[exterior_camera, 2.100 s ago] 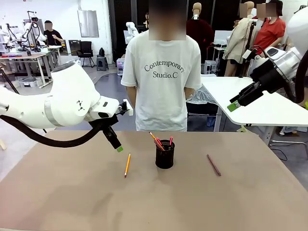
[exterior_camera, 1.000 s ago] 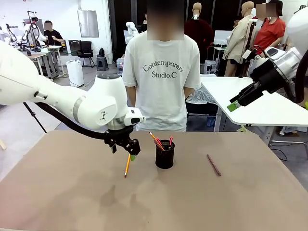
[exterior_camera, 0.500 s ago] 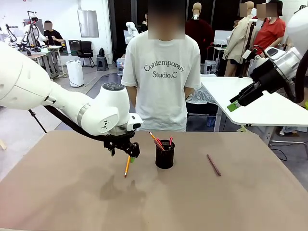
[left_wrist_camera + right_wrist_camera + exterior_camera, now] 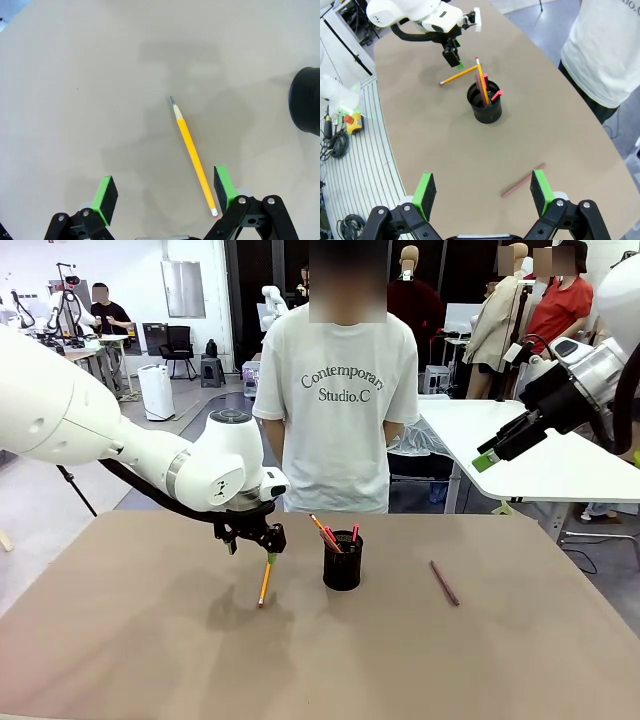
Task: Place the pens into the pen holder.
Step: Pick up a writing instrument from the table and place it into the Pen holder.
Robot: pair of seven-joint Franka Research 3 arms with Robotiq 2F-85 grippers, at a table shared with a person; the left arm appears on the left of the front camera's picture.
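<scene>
A yellow-orange pencil (image 4: pixel 265 583) lies on the brown table left of the black mesh pen holder (image 4: pixel 342 562). My left gripper (image 4: pixel 270 552) hangs open just above the pencil's far end. In the left wrist view the pencil (image 4: pixel 193 154) lies aslant between the green pads, its eraser end close to the right pad (image 4: pixel 223 186). The holder (image 4: pixel 485 105) has an orange pencil and red-topped pens standing in it. A dark maroon pen (image 4: pixel 444 583) lies right of the holder. My right gripper (image 4: pixel 487 455) is raised high at the right, open, with the maroon pen (image 4: pixel 522 181) far below it.
A person in a white T-shirt (image 4: pixel 340 400) stands at the table's far edge, hands behind the back. A white table (image 4: pixel 560 465) stands behind at the right. Bare tabletop (image 4: pixel 320 660) stretches across the near side.
My left arm has swung in from the left and turned its wrist, bringing the open gripper down over the pencil's far end. The right arm and the pens on the table have not moved.
</scene>
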